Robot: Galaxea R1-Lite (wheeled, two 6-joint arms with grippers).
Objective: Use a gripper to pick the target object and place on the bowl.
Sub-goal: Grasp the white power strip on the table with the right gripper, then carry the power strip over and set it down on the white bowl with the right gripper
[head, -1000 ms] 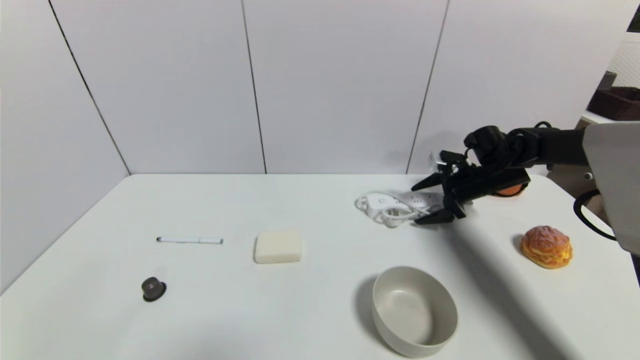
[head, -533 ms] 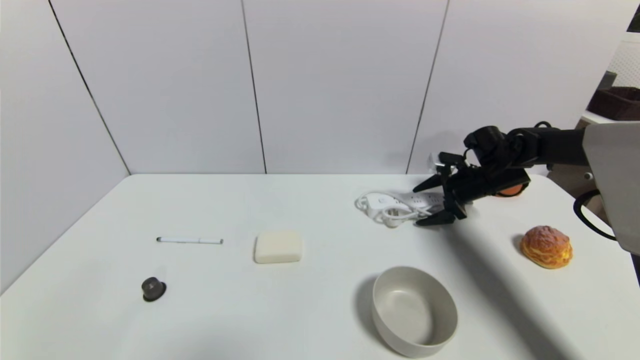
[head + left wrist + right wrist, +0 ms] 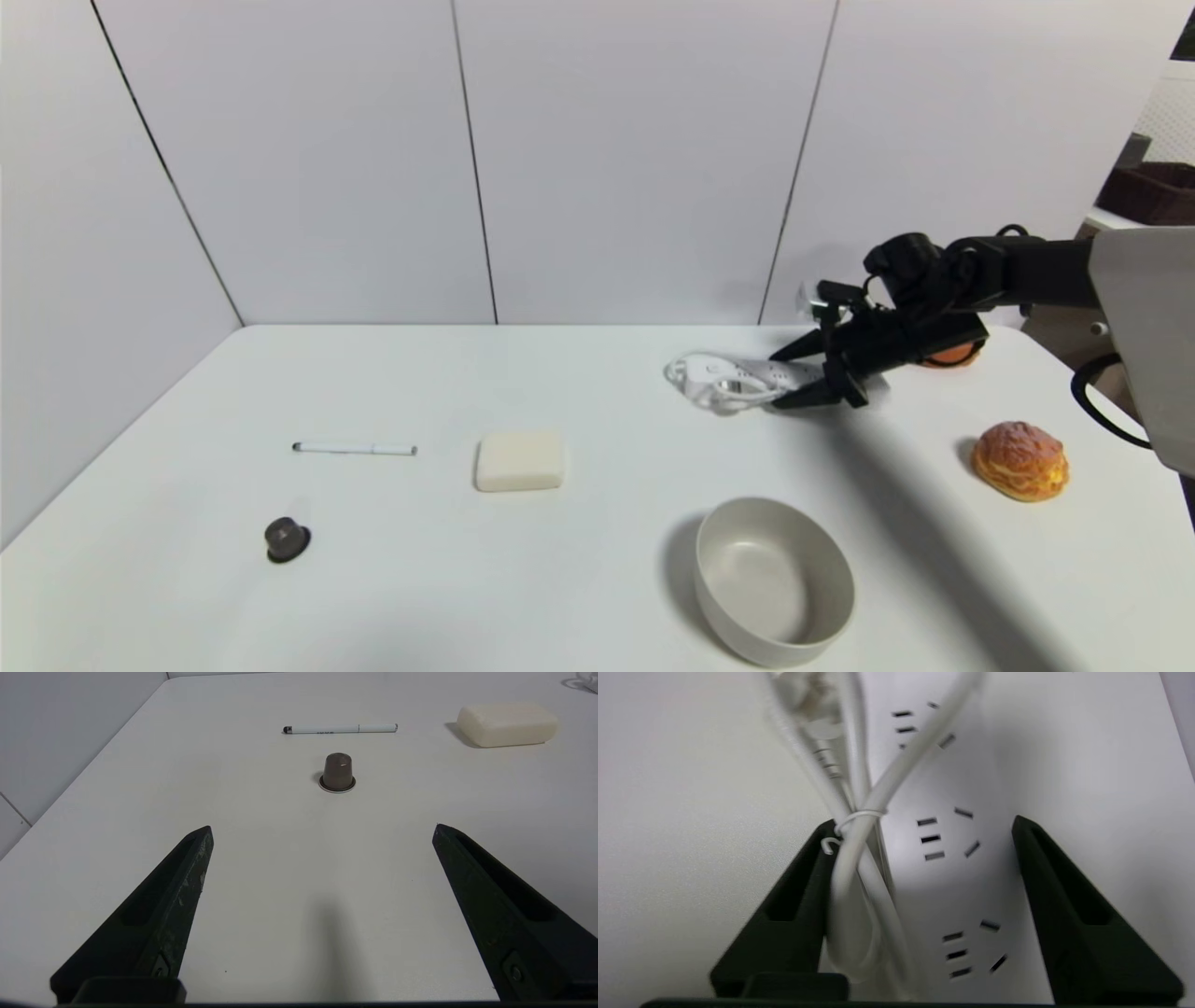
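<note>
- The right gripper [image 3: 792, 375], a black arm end with two pointed black fingers, sits at the far right of the white table [image 3: 597, 579], reaching in from the right.
- Its fingers are spread and straddle the long white power strip [image 3: 747, 377] with sockets and a bundled white cord; the right wrist view shows one finger [image 3: 794, 914] against the cord bundle [image 3: 852, 872] and the other finger [image 3: 1083, 914] just beside the strip's opposite edge.
- From the pictures it cannot be told whether the fingers already press on the strip; they have not closed together.
- The power strip lies at the far side of the table, right of centre, well apart from the bowl.
- The round, plain beige-grey bowl [image 3: 774, 580] stands at the near edge, right of centre, with nothing inside.
- The left gripper [image 3: 322, 830] hovers over the near left part of the table with its fingers spread wide and nothing between them.
- A small dark brown capsule [image 3: 286, 539] stands near left; a white pen [image 3: 355, 449] lies just beyond it.
- A cream rounded block [image 3: 519, 460] lies near the table's centre.
- A golden-brown bun [image 3: 1019, 460] rests at the right side, and an orange object [image 3: 952, 354] shows partly behind the right arm.
</note>
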